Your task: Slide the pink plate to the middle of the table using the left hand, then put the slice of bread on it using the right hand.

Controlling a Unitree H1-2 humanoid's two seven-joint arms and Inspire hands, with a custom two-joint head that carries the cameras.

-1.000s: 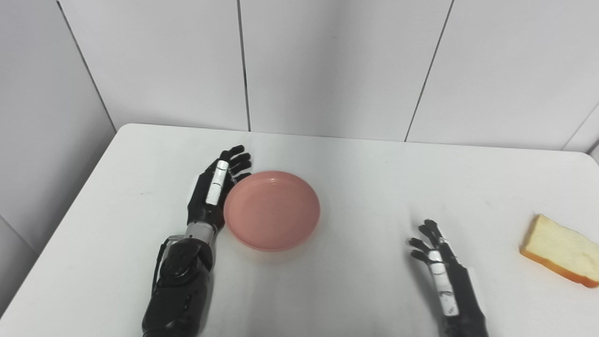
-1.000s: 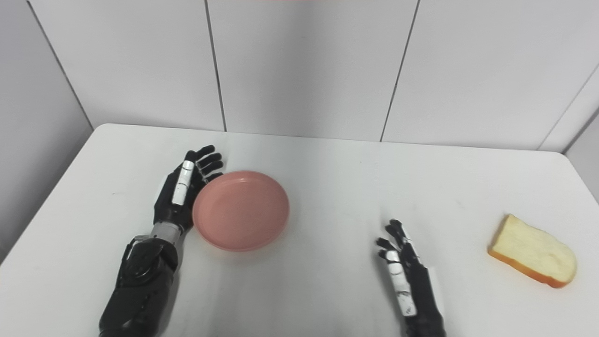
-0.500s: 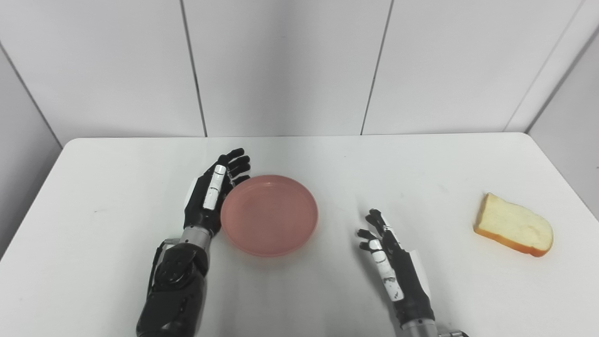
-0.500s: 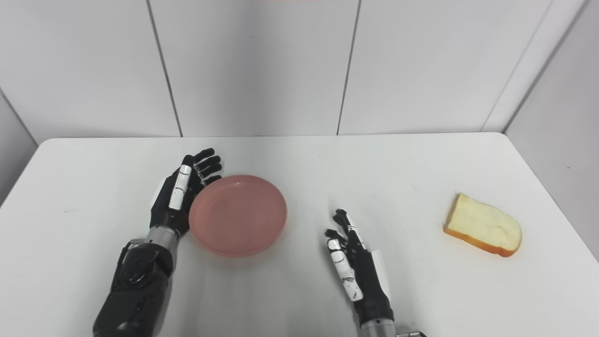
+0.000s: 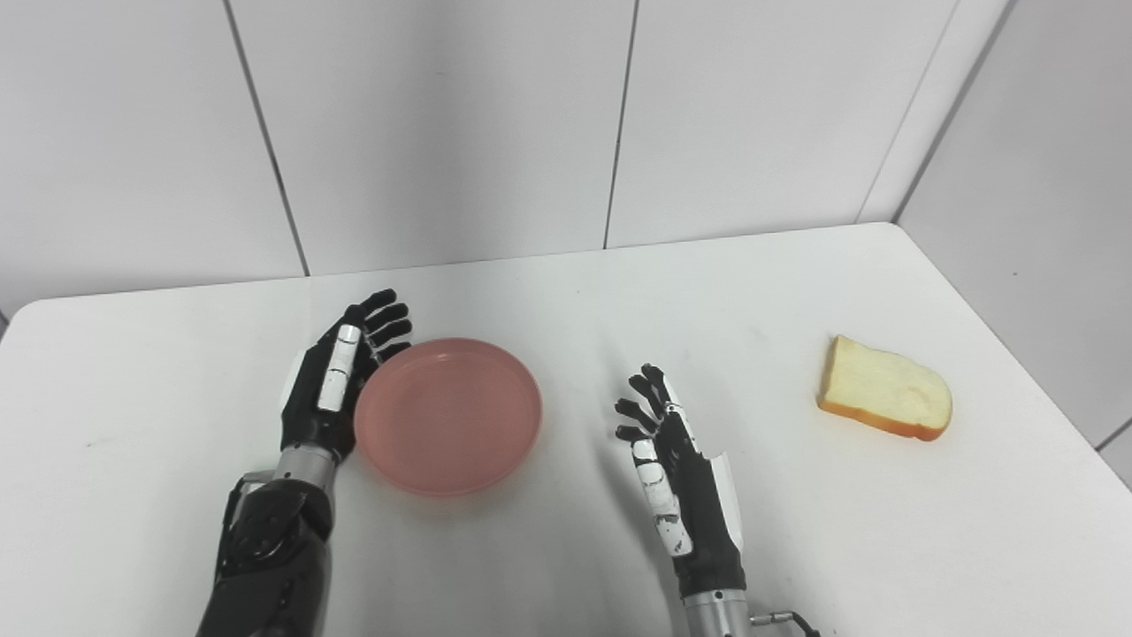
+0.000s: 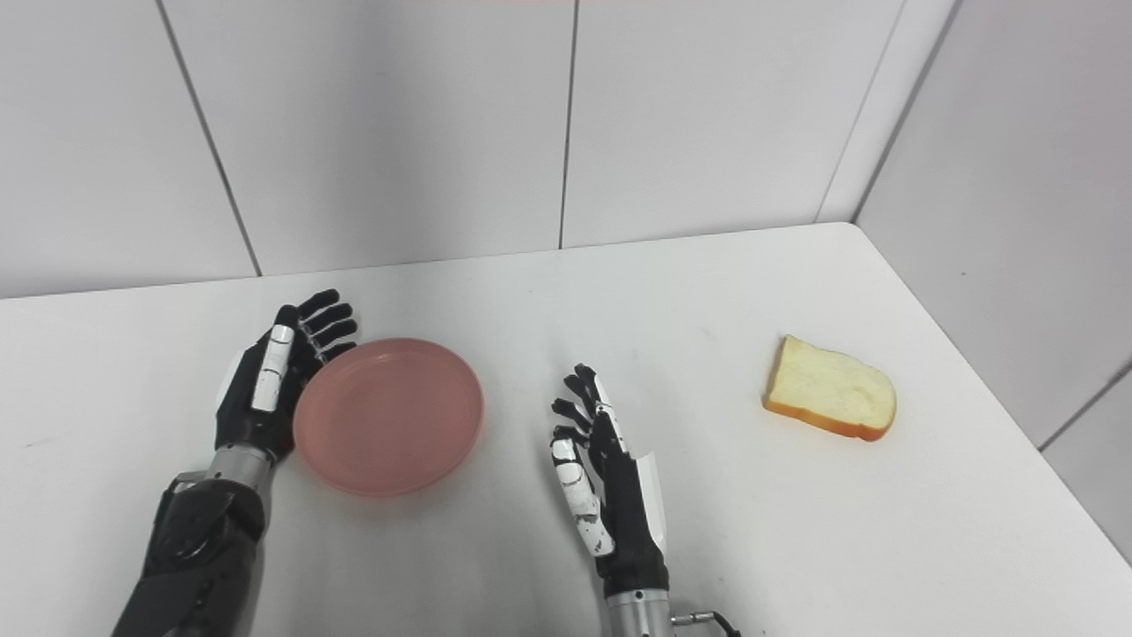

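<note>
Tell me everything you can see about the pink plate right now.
The pink plate is round and shallow with a low raised rim, matte like plastic, and empty. It sits flat and upright on the white table, left of centre. The left hand stands open along its left edge, fingers curving by the rim; whether they touch it is unclear. Nothing else is near it.

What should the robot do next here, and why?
Probably reach the right hand out toward the slice of bread. The pink plate already sits near the middle of the table with the open left hand against its rim, while the bread lies untouched far to the right.
</note>
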